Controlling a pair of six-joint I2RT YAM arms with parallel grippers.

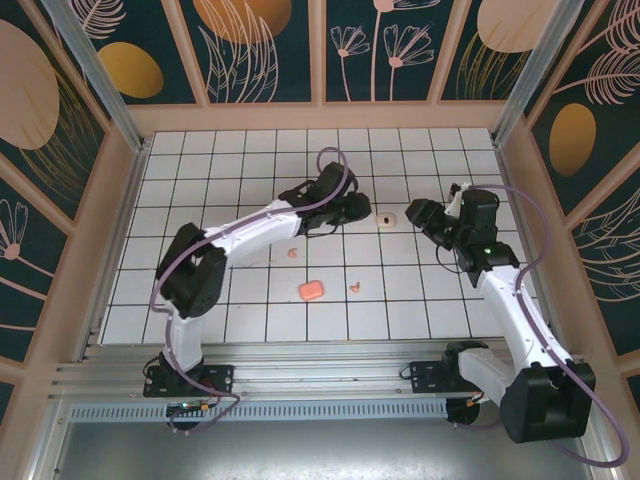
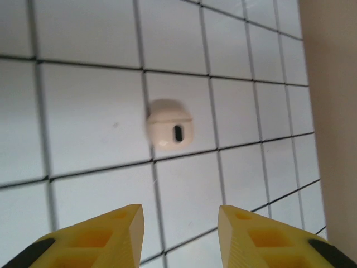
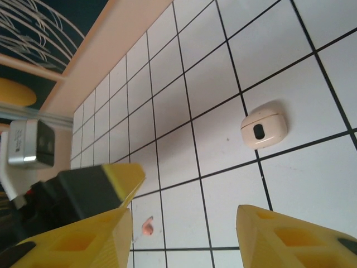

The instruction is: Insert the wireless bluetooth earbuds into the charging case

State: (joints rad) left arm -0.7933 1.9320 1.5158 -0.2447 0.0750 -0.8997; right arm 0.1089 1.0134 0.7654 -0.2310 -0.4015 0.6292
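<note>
I'm looking at a white tabletop (image 1: pixel 420 290) ruled into square tiles by black lines. It is boxed in by peach-framed walls (image 1: pixel 270 45) carrying dark teal floral panels. The left fingers (image 2: pixel 106 237) stand apart with only bare tile between them, and the right fingers (image 3: pixel 290 240) are likewise spread on nothing. Both pairs are cut off by the bottom edge of their wrist views. Between the two arms lies a pale case (image 1: pixel 388 217) with a dark oval on its front. It is blurred from the left wrist and sharper from the right, and I can't tell whether its lid is fully down. Nearer the bases a coral case (image 1: pixel 311 290) rests on the tiles, with one coral earbud (image 1: pixel 291 253) loose beyond it to the left and a second earbud (image 1: pixel 355 288) near its right side. Both are too small for me to read their shape.
</note>
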